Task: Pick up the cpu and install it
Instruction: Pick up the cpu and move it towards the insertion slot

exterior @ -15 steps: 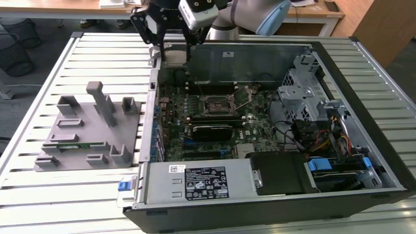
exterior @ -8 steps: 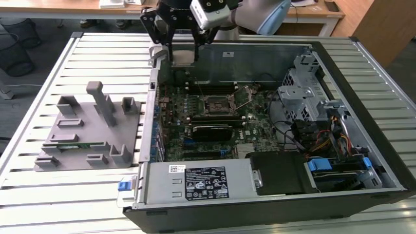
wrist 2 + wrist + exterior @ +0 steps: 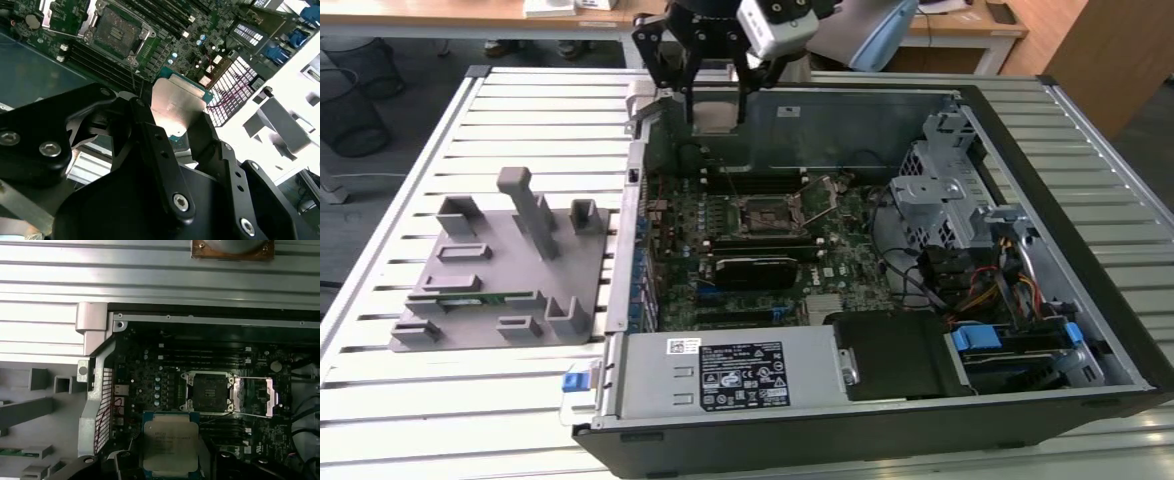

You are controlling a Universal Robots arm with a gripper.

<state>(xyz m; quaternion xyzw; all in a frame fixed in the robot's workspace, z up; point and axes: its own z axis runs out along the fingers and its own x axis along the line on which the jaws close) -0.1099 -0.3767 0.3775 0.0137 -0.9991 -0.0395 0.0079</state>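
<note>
The cpu, a flat square chip with a shiny silver top, hangs between the black fingers of my gripper, which is shut on it. It is held in the air above the far wall of the open computer case. In both wrist views the cpu sits clamped by its two side edges. The motherboard's empty socket lies below and nearer the case's middle, with its metal retention lid swung open beside it.
A grey holder fixture with a green memory stick stands on the slatted table at the exterior view's left. Inside the case are a black block, the power supply, a drive cage and cables.
</note>
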